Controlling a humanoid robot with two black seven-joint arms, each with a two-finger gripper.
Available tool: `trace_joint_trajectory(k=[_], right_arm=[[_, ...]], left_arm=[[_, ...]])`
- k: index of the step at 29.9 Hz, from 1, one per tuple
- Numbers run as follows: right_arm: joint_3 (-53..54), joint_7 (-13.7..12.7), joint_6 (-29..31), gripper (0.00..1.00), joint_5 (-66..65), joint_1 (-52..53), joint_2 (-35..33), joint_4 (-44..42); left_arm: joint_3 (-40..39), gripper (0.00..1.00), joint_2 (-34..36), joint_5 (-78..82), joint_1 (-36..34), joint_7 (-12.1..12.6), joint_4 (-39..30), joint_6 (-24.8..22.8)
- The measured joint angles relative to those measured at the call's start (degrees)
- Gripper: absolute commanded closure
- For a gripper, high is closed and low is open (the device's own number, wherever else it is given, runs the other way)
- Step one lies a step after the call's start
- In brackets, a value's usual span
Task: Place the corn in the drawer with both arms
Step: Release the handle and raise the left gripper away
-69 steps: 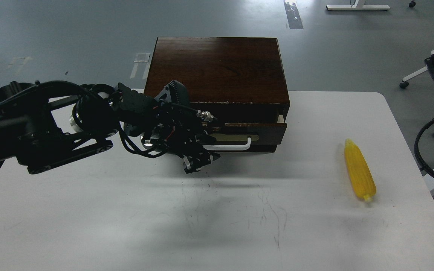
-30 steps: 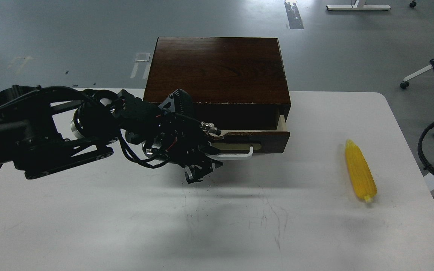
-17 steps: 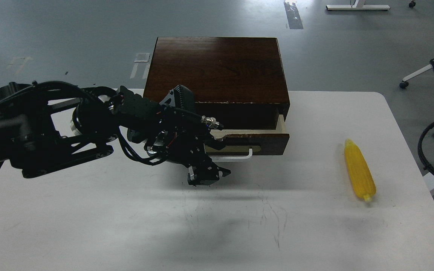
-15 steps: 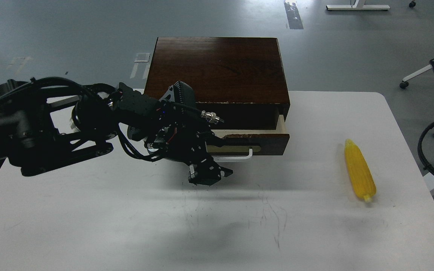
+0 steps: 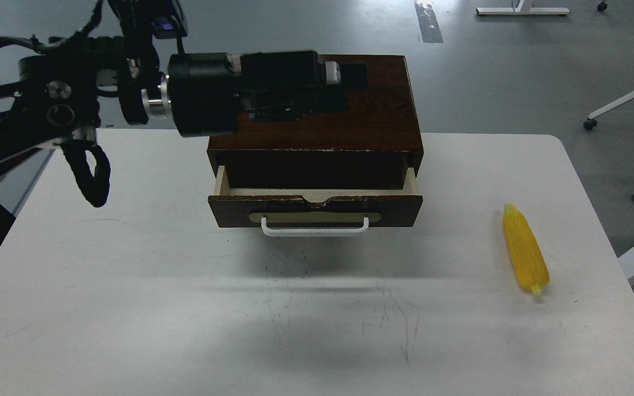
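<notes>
My left arm (image 5: 64, 104) reaches in from the left, raised above the wooden box (image 5: 317, 104), and its fingers (image 5: 344, 74) hover over the dark lid. They look like one dark mass against the wood, so I cannot tell whether they are spread or clenched. The drawer (image 5: 315, 208) stands partly pulled out (white handle (image 5: 315, 226) facing me). The corn (image 5: 525, 248) lies on the table (image 5: 130, 308), well apart to the right of the drawer.

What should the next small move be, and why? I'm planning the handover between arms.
Probably bring the right arm, not in view, down over the corn to grasp it: the drawer is pulled partly open, the corn lies untouched on the table, and the left gripper is above the box.
</notes>
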Motion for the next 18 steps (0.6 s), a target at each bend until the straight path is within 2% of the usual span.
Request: trace_joint_trajectory(k=[7,10,14,18], right_arm=[[-7.03,0.44,0.0,0.0,-16.58,4.44,-2.67,0.67],[-7.73,0.45,-0.75,0.0,-24.99,5.77,-2.8,2.39],[-10.48,0.37,-6.11,0.0,-36.15,6.18,-2.96,9.15],[-14.89,-0.15,-10.79,0.0,-46.83,6.55,-4.91,15.65]], left_arm=[[-1.36,0.02,-0.57,-26.17,3.83,0.1,10.12,0.03],[-5.68,0.02,-3.61,-34.72,7.08,0.39,16.17,0.02],[-15.14,0.02,-7.63,-40.64,12.22,1.76,25.92,0.02],[-18.59,0.02,-8.87,-43.72,16.09,2.69,30.8,0.01]])
